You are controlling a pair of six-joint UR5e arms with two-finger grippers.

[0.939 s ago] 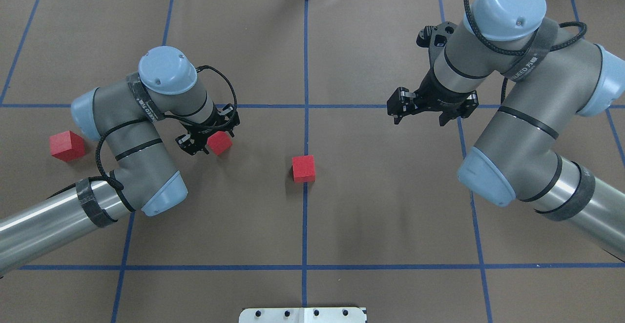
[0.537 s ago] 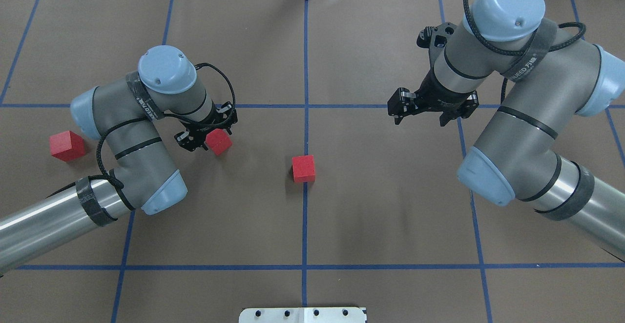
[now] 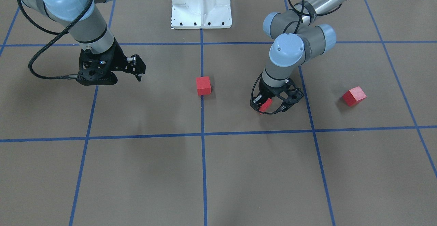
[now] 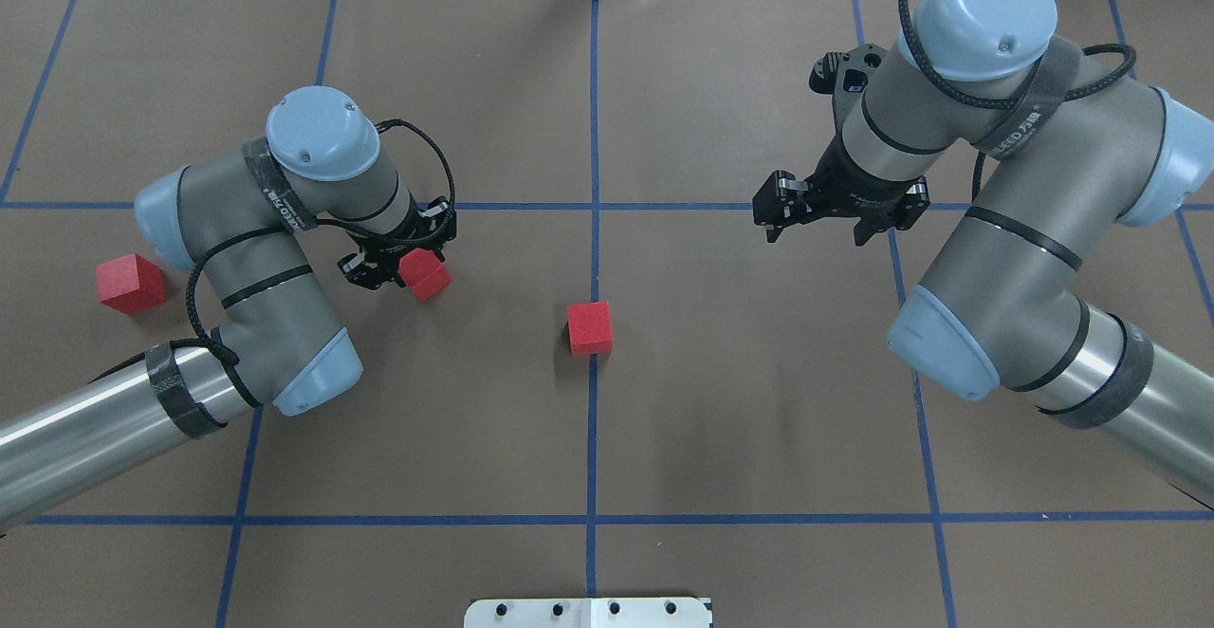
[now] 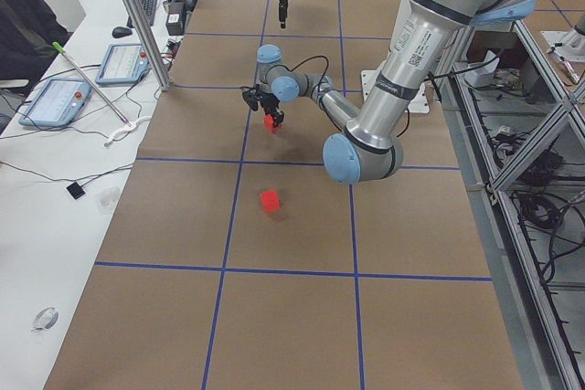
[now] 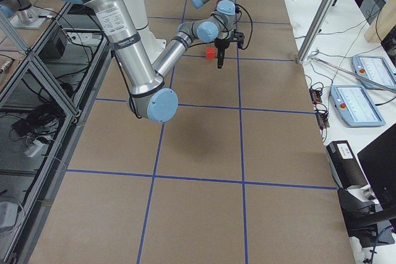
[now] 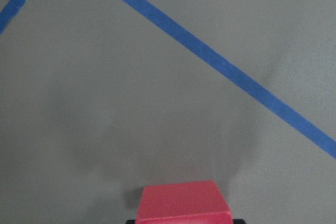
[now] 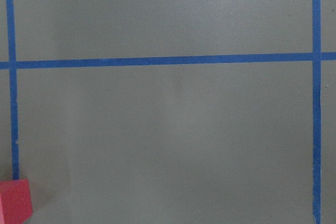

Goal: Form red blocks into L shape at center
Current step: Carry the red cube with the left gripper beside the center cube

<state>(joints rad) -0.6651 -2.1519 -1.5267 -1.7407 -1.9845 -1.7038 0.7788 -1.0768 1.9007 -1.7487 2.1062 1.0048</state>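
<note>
Since the earlier frame our left gripper (image 4: 394, 266), still closing around one red block (image 4: 424, 273), crept slightly away from the centre block (image 4: 589, 327) on the middle tape line (image 4: 594, 135); the third block (image 4: 130, 283) lies far left. Right gripper (image 4: 814, 230) hangs spread, empty. We judge the cubes light, rigid, matte: pinch opposite flat faces.

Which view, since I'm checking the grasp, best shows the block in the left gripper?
Overhead exterior: the block shows mostly whole in the left gripper. Front-facing shows only a red sliver behind the gripper; the left wrist view catches just its top at the frame's bottom edge; exterior left shows it tiny.
</note>
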